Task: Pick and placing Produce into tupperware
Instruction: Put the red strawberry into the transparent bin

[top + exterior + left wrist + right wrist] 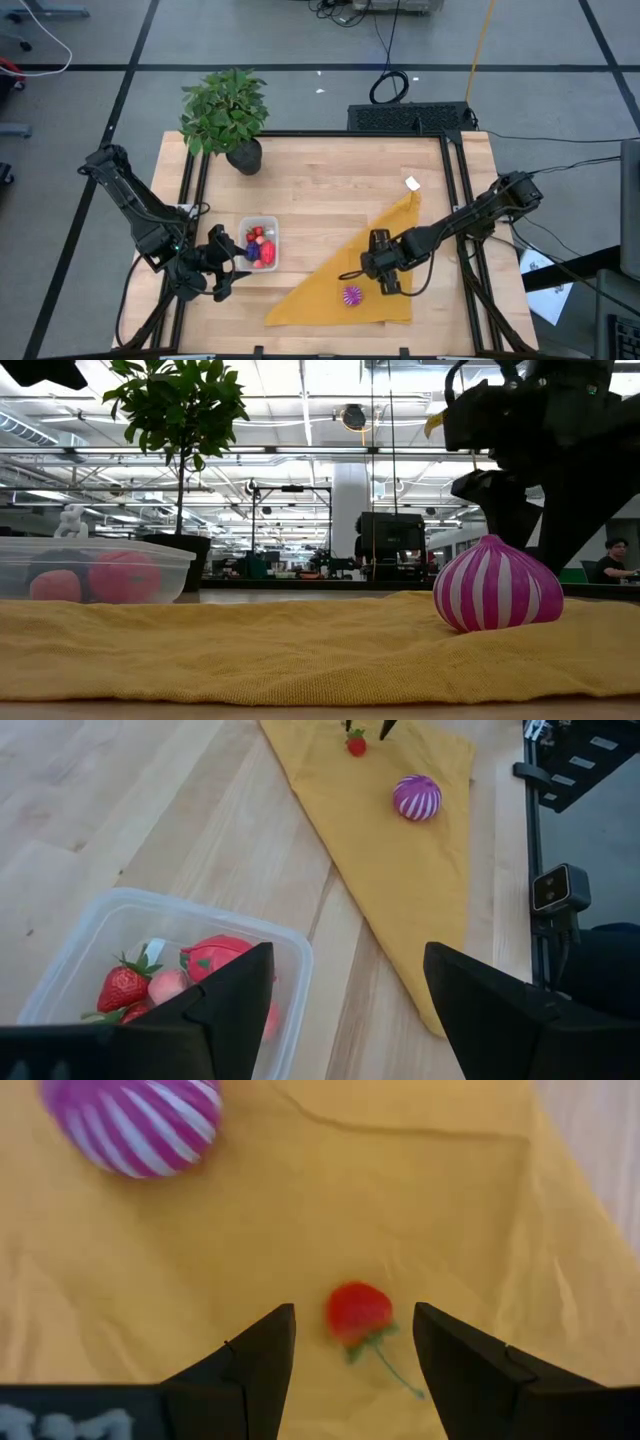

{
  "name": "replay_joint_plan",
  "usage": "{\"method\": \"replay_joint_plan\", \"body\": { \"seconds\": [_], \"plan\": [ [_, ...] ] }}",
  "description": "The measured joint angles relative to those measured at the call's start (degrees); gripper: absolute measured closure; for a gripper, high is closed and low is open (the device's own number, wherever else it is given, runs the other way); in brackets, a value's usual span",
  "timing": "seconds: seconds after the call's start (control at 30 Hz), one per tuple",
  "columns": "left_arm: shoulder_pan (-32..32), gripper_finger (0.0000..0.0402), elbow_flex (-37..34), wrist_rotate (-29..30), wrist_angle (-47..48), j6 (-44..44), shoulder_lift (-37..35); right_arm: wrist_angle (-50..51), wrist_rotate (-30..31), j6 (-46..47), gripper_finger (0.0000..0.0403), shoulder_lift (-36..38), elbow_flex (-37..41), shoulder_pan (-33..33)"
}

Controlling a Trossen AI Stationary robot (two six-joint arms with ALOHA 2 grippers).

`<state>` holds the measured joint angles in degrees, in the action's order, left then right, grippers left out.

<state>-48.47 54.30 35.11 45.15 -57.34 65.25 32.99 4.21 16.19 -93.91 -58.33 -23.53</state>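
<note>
Bare wood lies open between the clear tupperware [259, 243] and the mustard cloth [362, 275]. The box's open top is partly filled with red and pink produce [260, 248], and the left gripper [226, 262] stands just beside it. On the cloth, a striped magenta ball [352, 295] sits near the right gripper [384, 268]. A potted plant [226, 113] blocks the far left corner.
</note>
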Motion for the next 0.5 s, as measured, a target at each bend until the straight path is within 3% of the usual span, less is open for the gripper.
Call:
{"method": "replay_joint_plan", "body": {
  "seconds": [0.5],
  "plan": [
    [0.0, 0.0137, 0.0, 0.0, -0.1, 0.1, 0.0, -1.8, -3.1, -4.4, 0.0206, -1.5, 0.0, 2.1]
  ]
}}
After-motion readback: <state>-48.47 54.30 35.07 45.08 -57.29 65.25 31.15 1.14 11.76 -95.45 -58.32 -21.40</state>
